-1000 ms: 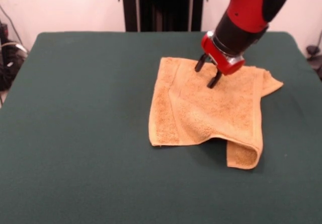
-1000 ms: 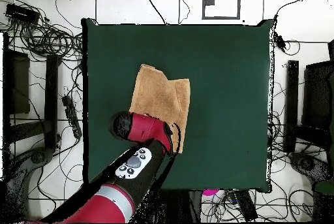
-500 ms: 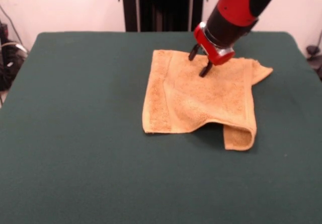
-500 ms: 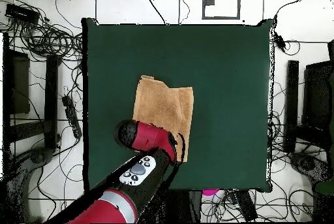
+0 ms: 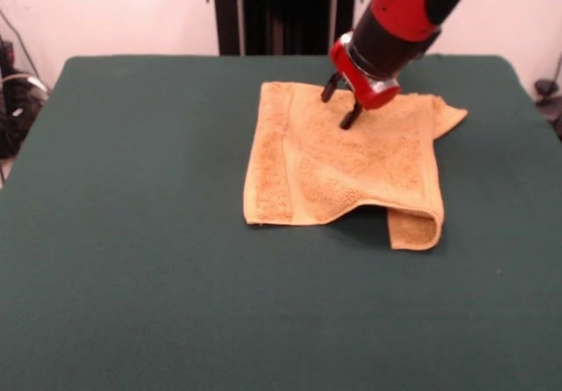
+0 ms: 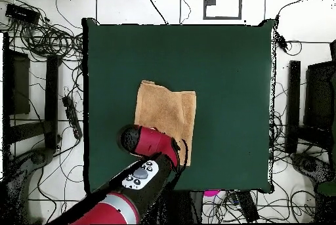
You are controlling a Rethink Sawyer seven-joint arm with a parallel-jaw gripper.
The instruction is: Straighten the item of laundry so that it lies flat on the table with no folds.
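The orange-tan terry towel [image 5: 351, 167] lies on the green felt surface [image 5: 132, 233], toward its far edge. It is not yet flat: one near corner [image 5: 413, 229] is folded under itself, and a far corner sticks out to the side. The hand [image 5: 341, 103] stands released, its two fingers apart and pressing on the cloth near its far edge, so the fold lies diagonally across the towel from it.

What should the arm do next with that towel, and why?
Probably lift and go for the folded corner. The gripper stands on the towel near its far edge, fingers apart, while the front right corner is curled under itself. That fold is what keeps it from lying flat on the table.
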